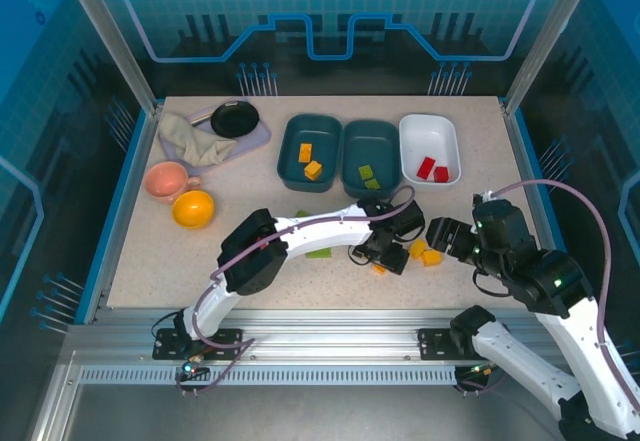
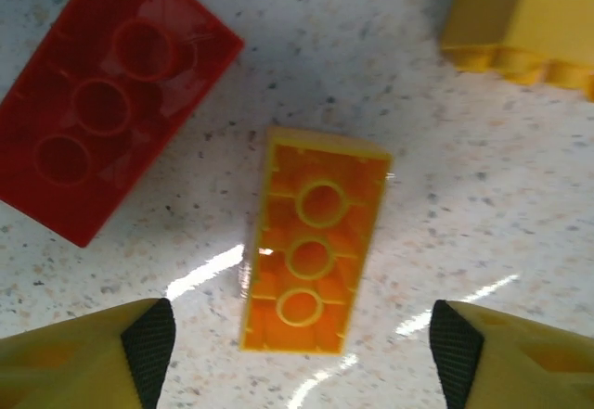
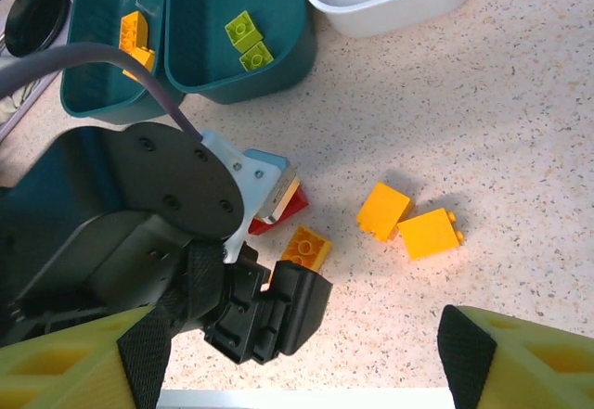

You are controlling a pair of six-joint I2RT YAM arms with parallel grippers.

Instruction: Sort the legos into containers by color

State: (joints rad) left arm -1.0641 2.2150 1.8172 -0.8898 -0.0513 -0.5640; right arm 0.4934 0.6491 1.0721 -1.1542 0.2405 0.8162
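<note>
An orange-yellow lego (image 2: 316, 253) lies studs-down on the table, just ahead of my open left gripper (image 2: 302, 358) and between the lines of its fingers (image 2: 144, 344). A red lego (image 2: 102, 103) lies upside down to its left. Two more orange legos (image 3: 383, 210) (image 3: 430, 234) lie side by side in front of my open right gripper (image 1: 447, 237), which holds nothing. Green legos (image 1: 318, 253) lie beside the left arm. The left teal tray (image 1: 290, 156) holds orange legos, the middle teal tray (image 1: 388, 166) green ones, and the white tray (image 1: 430, 126) red ones.
The left arm's wrist (image 3: 139, 205) crowds the space in front of my right gripper. At the back left stand a pink cup (image 1: 168, 181), a yellow-orange bowl (image 1: 193, 208), a small black pan (image 1: 235, 118) and a crumpled cloth (image 1: 195, 141).
</note>
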